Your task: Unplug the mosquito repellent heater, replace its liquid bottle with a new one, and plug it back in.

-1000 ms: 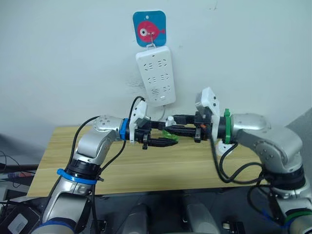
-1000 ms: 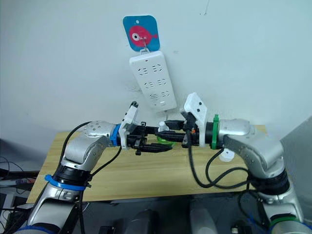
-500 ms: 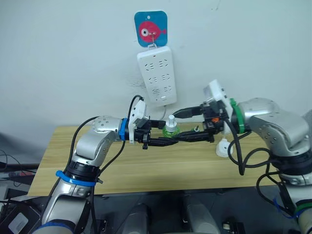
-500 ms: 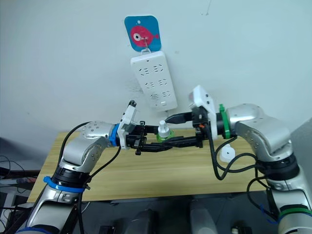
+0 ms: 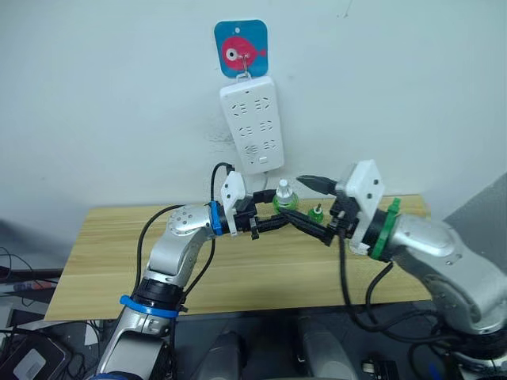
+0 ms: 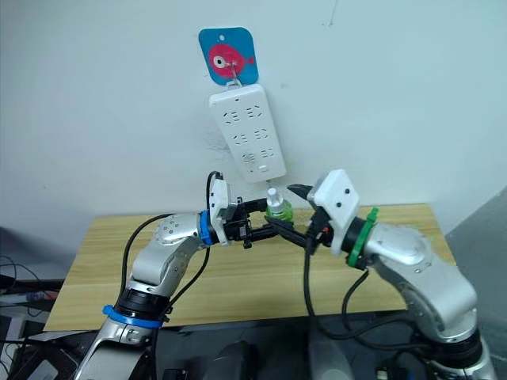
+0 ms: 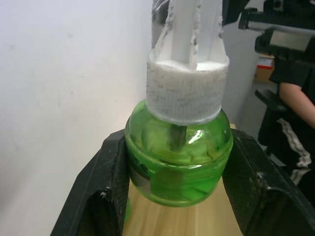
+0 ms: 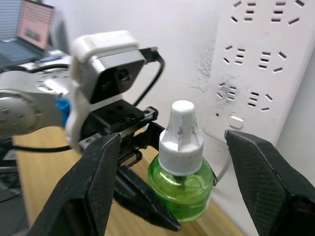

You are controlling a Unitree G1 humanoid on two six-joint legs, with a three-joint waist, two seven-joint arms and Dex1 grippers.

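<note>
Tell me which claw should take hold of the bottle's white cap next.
Probably the right claw: it is open with its fingers either side of the white cap, while the left claw is already shut on the green bottle.

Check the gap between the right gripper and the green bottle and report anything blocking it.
Nothing visible blocks it. The green bottle stands upright, clamped in the left gripper, and the open right gripper already straddles it, a finger on either side with open space around the white cap.

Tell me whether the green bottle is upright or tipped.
Upright: the green bottle has its white cap on top, clamped in the left hand.
</note>
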